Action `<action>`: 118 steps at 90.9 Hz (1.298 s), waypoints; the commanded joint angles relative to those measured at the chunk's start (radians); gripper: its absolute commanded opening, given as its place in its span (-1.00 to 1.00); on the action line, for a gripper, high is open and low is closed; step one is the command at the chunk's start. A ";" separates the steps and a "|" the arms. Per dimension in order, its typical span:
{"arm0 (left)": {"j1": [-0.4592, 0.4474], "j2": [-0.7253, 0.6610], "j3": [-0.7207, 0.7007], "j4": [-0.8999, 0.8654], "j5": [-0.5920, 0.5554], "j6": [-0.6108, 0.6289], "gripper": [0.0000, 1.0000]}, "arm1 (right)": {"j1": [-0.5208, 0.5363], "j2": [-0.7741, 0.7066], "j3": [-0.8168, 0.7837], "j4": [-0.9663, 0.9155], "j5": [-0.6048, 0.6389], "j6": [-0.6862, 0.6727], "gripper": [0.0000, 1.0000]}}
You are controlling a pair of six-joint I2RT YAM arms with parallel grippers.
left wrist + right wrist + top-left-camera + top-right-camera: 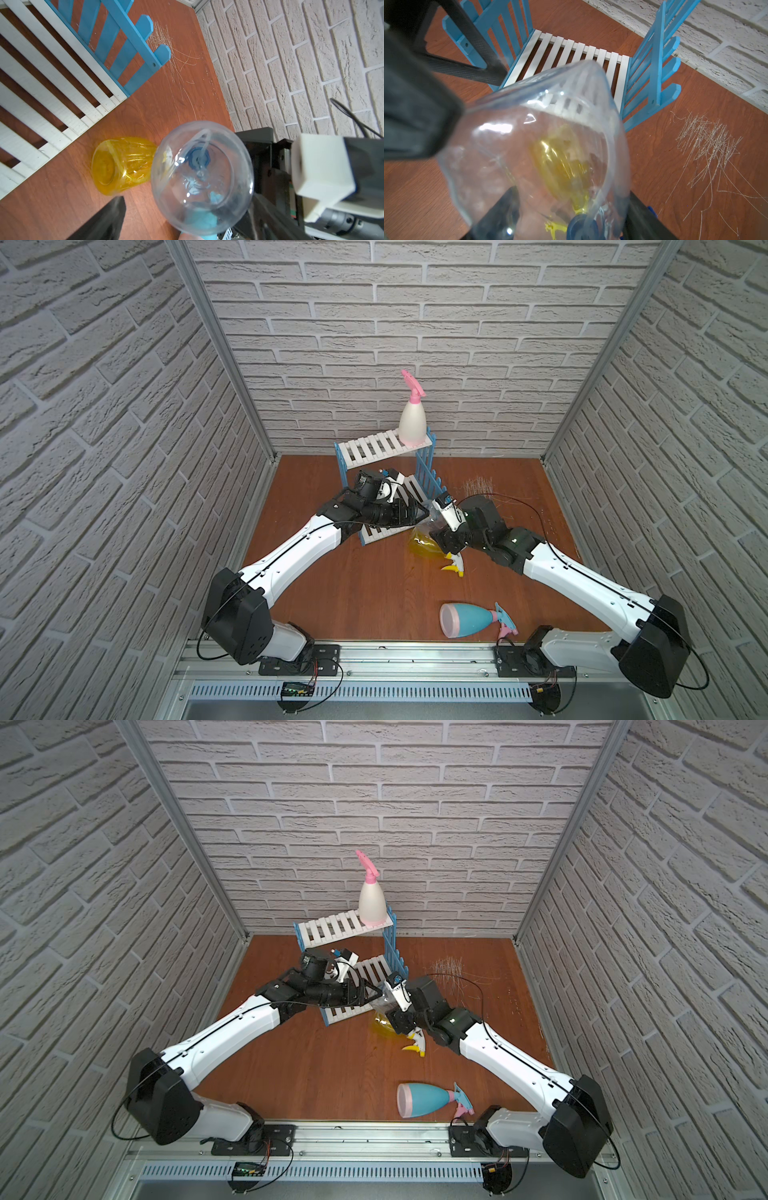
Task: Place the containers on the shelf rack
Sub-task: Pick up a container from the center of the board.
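The shelf rack [370, 448] [328, 928] stands at the back with a cream-white container [412, 423] [372, 903] upright on its top tier. My right gripper [440, 537] [571, 191] is shut on the clear container [201, 176] [539, 145] around its wide body and holds it off the table, in front of the rack's lower tier [571, 54]. My left gripper [424, 512] [187, 199] is open, and the clear container's round base sits between its fingers. A yellow container [419, 545] [120, 166] lies on its side below. The teal container [469, 619] [428, 1099] lies near the front.
Both arms meet at the rack's front right corner, with the left wrist over the lower tier. White scratches [478, 487] mark the wooden table right of the rack. Brick walls close three sides. A metal rail [374, 655] runs along the front edge.
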 commanded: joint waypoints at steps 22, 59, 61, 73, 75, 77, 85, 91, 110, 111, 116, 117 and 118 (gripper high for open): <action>-0.006 0.033 0.033 0.089 0.094 -0.020 0.96 | 0.034 -0.002 0.051 0.051 0.011 -0.036 0.40; -0.009 0.051 0.025 0.135 0.150 -0.033 0.87 | 0.042 0.016 0.066 0.054 -0.025 -0.036 0.40; -0.009 0.052 0.025 0.136 0.154 -0.034 0.85 | 0.042 0.017 0.068 0.052 -0.022 -0.036 0.40; -0.011 0.056 0.023 0.145 0.173 -0.034 0.72 | 0.041 0.022 0.072 0.049 -0.010 -0.033 0.40; -0.010 0.055 0.021 0.145 0.174 -0.035 0.69 | 0.041 0.022 0.071 0.051 -0.006 -0.032 0.40; -0.011 0.055 0.021 0.146 0.175 -0.035 0.66 | 0.041 0.021 0.070 0.051 -0.002 -0.032 0.40; -0.010 0.053 0.017 0.146 0.178 -0.035 0.57 | 0.042 0.018 0.067 0.051 0.011 -0.030 0.41; -0.011 0.053 0.014 0.146 0.177 -0.036 0.51 | 0.041 0.016 0.063 0.053 0.018 -0.024 0.51; -0.003 0.037 0.004 0.154 0.143 -0.049 0.45 | 0.041 -0.020 0.057 0.052 0.051 0.005 0.99; -0.003 0.036 0.002 0.155 0.141 -0.052 0.45 | 0.041 -0.025 0.056 0.052 0.052 0.006 0.99; 0.005 0.025 -0.012 0.181 0.136 -0.069 0.43 | 0.041 -0.049 0.053 0.051 0.059 0.021 0.99; 0.007 0.023 -0.013 0.186 0.135 -0.073 0.43 | 0.042 -0.056 0.052 0.051 0.060 0.023 0.99; 0.008 0.019 -0.017 0.193 0.133 -0.078 0.43 | 0.041 -0.064 0.052 0.050 0.060 0.027 0.99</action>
